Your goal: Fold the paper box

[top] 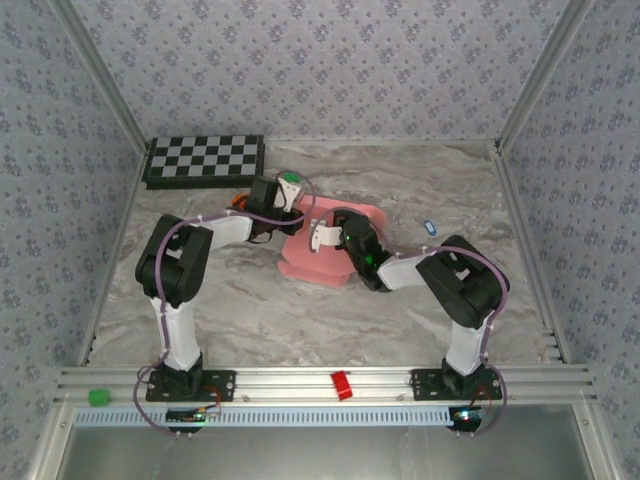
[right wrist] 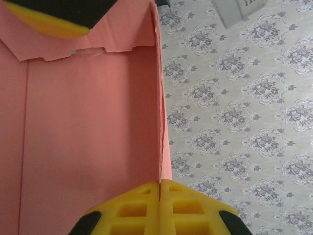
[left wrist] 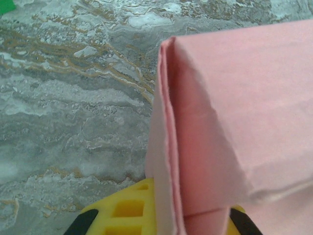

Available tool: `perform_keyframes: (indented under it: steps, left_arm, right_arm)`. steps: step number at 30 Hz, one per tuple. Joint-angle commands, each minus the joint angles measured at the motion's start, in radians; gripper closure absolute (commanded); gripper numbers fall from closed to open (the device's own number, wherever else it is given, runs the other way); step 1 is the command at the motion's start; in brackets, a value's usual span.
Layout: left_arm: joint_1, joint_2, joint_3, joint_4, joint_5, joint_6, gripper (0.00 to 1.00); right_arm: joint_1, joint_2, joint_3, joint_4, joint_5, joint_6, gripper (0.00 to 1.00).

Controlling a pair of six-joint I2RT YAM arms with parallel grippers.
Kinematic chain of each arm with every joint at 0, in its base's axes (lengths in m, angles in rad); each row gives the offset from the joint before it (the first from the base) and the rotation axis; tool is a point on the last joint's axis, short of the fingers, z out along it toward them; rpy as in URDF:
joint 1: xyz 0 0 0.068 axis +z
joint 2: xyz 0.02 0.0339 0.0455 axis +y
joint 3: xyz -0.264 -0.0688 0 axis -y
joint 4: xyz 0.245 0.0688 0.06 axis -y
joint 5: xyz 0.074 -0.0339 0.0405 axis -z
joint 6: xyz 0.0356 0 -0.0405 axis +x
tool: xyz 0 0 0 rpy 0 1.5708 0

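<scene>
As wrist view shows, right hand pinches box

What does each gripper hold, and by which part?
Both hold the paper box. The left gripper pinches a folded, doubled wall; the right gripper pinches the thin edge of an upright wall.

Top cam: paper box half under L arm + R arm. Orange bit mostly behind L arm. Blue item too small to ID. L wrist cam: left pincer cropped at btm, partly behind box wall. R wrist cam: grey obj cropped.
</scene>
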State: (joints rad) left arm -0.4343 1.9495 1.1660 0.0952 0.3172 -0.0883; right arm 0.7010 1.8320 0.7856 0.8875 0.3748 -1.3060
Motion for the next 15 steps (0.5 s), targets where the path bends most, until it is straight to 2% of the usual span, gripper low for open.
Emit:
perform_keyframes:
  steps: [1, 2, 7, 9, 11, 15]
  left_arm:
    - [-0.008, -0.017, -0.014, 0.026, -0.028, -0.003, 1.0]
    - [-0.012, -0.024, -0.019, 0.023, -0.041, 0.0, 1.0]
    - [-0.027, -0.076, -0.033, -0.021, -0.132, -0.01, 1.0]
    - [-0.033, -0.1, -0.038, -0.054, -0.166, -0.024, 1.0]
    - [-0.035, -0.123, -0.044, -0.085, -0.19, -0.048, 1.0]
    - [-0.034, -0.184, -0.066, -0.138, -0.247, -0.123, 1.0]
  right_arm:
    - [0.011, -0.006, 0.014, -0.021, 0.009, 0.038, 1.0]
    - [0.012, -0.008, 0.015, -0.013, 0.013, 0.043, 1.0]
    - [0.023, -0.05, 0.011, 0.004, 0.029, 0.086, 0.73]
    - [0.03, -0.087, 0.017, -0.035, 0.036, 0.128, 0.51]
    - [0.041, -0.134, 0.021, -0.083, 0.041, 0.174, 0.36]
    - [0.076, -0.233, 0.06, -0.238, 0.077, 0.315, 0.21]
